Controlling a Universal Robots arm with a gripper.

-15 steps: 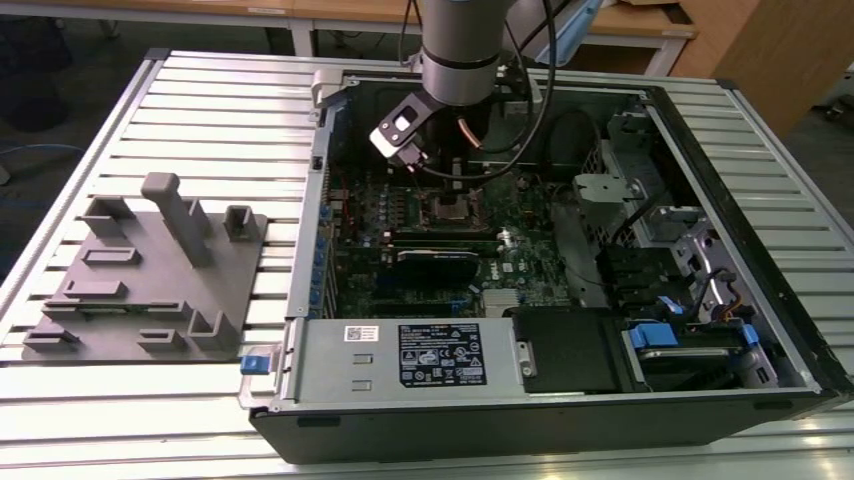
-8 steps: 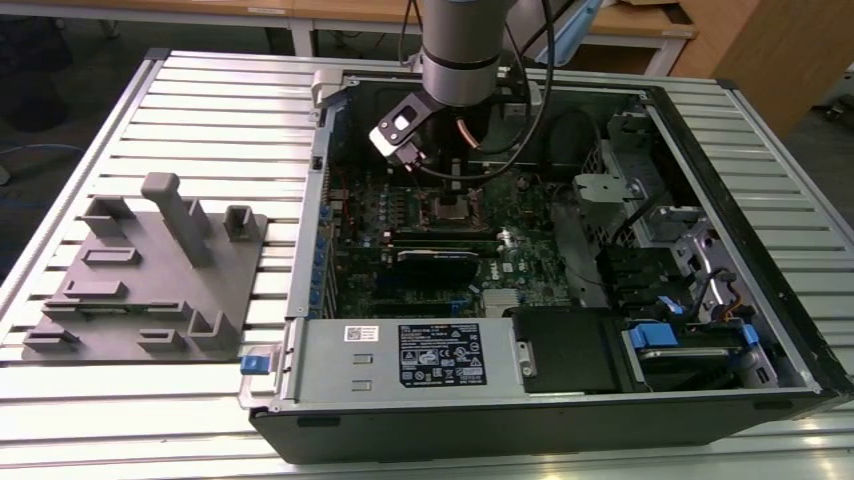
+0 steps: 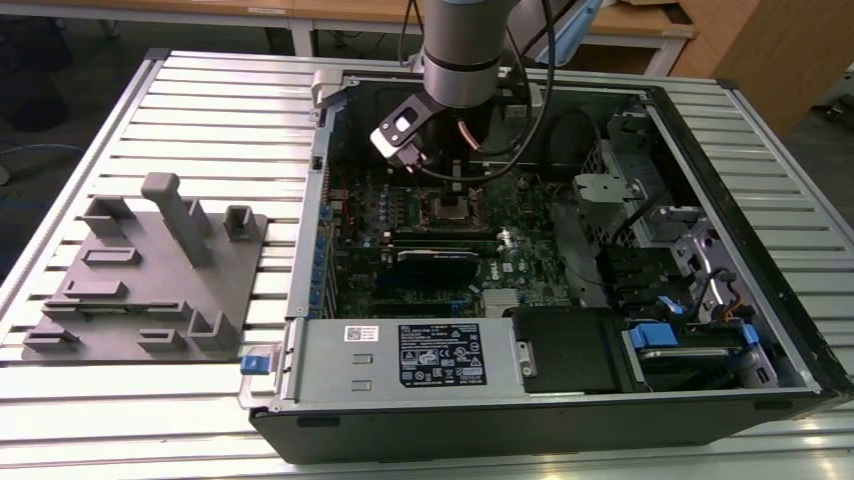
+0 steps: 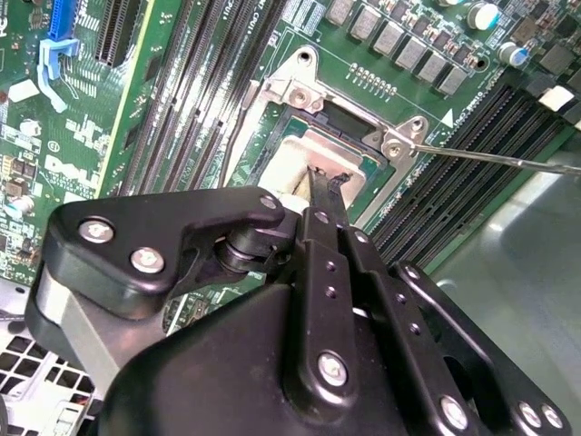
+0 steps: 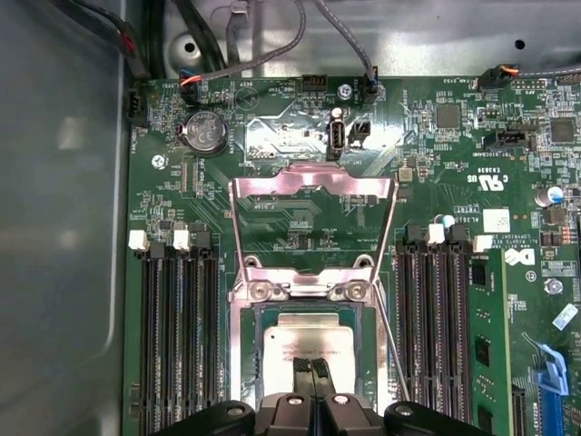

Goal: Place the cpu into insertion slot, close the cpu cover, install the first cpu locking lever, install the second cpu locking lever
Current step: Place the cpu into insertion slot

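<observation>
Cpu (image 5: 309,341) lies flat in the insertion slot (image 5: 257,363), pale metal top up, green motherboard (image 5: 300,136) all round. Pincer (image 5: 313,365) comes straight down over it, both fingers (image 5: 305,371) pressed together with barely a seam between them, tips at the cpu's top face, nothing clamped. Second wrist view shows the same: pincer (image 4: 329,182) tip on the cpu (image 4: 295,154), close to one edge; cannot tell if it presses or just touches. Cpu cover (image 5: 313,179) is swung up open on its hinge, square window facing out, not over the chip. One thin wire locking lever (image 5: 392,350) runs free beside the slot, unlatched; it shows as a long bare rod (image 4: 499,156) in the second wrist view. Rows of black memory slots (image 5: 172,336) flank the socket on both sides. In the exterior view the arm (image 3: 461,50) reaches down into the open computer case (image 3: 747,230), which lies on the slatted desk (image 3: 200,100); grey fixture plate (image 3: 147,270) sits to the exterior view's left, well apart.
</observation>
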